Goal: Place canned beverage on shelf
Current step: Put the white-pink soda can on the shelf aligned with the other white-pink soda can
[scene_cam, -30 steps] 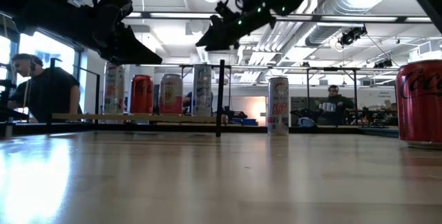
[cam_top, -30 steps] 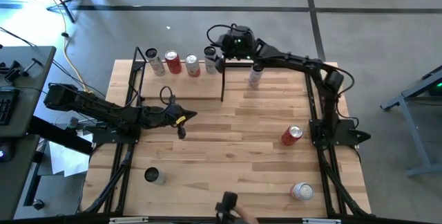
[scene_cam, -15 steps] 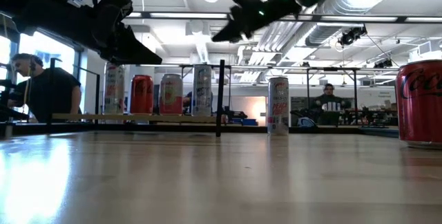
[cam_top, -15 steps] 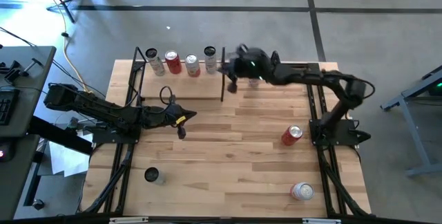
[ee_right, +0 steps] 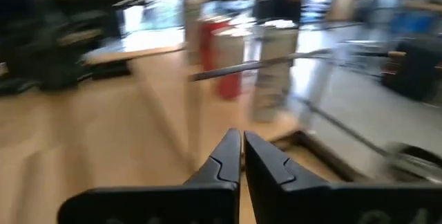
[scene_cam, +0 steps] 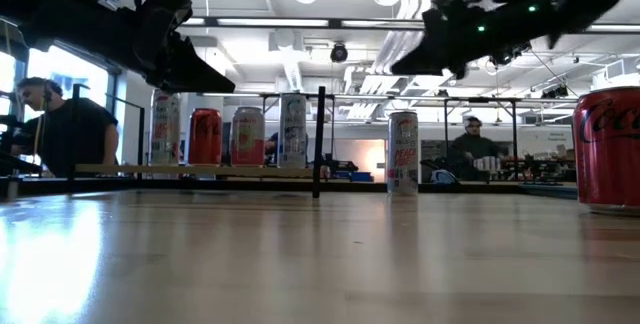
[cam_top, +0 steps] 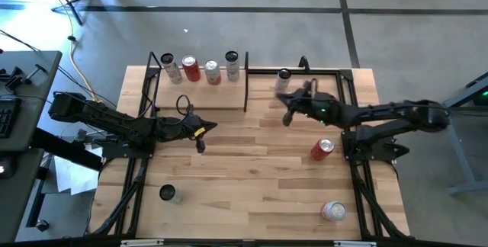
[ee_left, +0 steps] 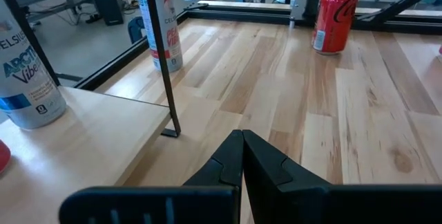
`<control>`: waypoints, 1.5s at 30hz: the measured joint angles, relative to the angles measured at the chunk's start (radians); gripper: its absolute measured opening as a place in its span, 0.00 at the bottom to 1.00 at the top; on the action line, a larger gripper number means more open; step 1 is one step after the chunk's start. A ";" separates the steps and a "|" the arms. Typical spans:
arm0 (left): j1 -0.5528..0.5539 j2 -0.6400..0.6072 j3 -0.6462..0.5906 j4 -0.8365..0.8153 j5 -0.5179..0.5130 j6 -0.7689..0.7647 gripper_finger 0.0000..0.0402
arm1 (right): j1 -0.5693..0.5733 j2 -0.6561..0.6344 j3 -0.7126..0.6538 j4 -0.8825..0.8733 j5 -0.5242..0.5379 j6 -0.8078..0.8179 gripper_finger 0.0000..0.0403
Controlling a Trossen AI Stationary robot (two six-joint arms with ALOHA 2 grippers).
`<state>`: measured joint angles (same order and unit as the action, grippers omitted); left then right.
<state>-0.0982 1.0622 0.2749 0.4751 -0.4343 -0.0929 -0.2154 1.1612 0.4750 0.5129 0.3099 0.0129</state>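
Tabletop: can (cam_top: pixel 284 75) beside right gripper (cam_top: pixel 285 116).

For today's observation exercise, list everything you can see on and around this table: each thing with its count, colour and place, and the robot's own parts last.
shelf: one, light wood with black end frames, far-left part of the table.
cans on shelf: four, one red, the rest silver or pale, in a row along its far edge.
slim can: one, pale, upright just right of the shelf.
red can: one, right side.
near cans: two, near right and near left.
people: two, beyond the table.
left gripper: shut, before the shelf.
right gripper: shut, empty, near the slim can.
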 joint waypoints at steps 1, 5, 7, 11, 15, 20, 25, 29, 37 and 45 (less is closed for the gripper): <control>0.000 0.000 0.000 0.000 0.000 0.000 0.00 | -0.004 -0.035 -0.021 -0.001 0.047 0.009 0.01; 0.001 0.000 0.000 0.003 0.000 0.000 0.00 | -0.061 -0.120 -0.050 -0.047 0.124 -0.017 0.07; 0.001 0.000 0.000 0.004 -0.001 0.000 0.00 | -0.112 -0.125 -0.050 -0.082 0.102 -0.016 0.14; 0.002 0.000 0.000 0.010 -0.001 0.000 0.00 | -0.221 -0.098 -0.050 -0.107 0.002 0.014 0.34; 0.002 0.000 0.000 0.010 -0.001 0.000 0.00 | -0.311 -0.069 -0.045 -0.094 -0.064 0.015 0.59; 0.002 0.000 0.000 0.010 -0.002 0.000 0.00 | -0.408 0.009 0.006 -0.099 -0.270 -0.020 0.79; 0.002 0.000 0.000 0.010 -0.002 0.000 0.00 | -0.465 0.116 0.059 -0.092 -0.293 -0.056 0.81; 0.002 0.000 0.000 0.008 -0.002 -0.003 0.00 | -0.493 0.176 0.070 -0.058 -0.321 -0.063 0.81; 0.002 0.000 0.000 0.008 -0.002 0.000 0.00 | -0.505 0.256 0.075 0.033 -0.401 -0.082 0.81; 0.002 0.000 0.000 0.008 -0.001 -0.003 0.00 | -0.504 0.298 0.075 0.042 -0.408 -0.084 0.67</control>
<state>-0.0967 1.0622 0.2745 0.4835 -0.4350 -0.0958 -0.7198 1.4589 0.5503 0.5550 -0.0982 -0.0713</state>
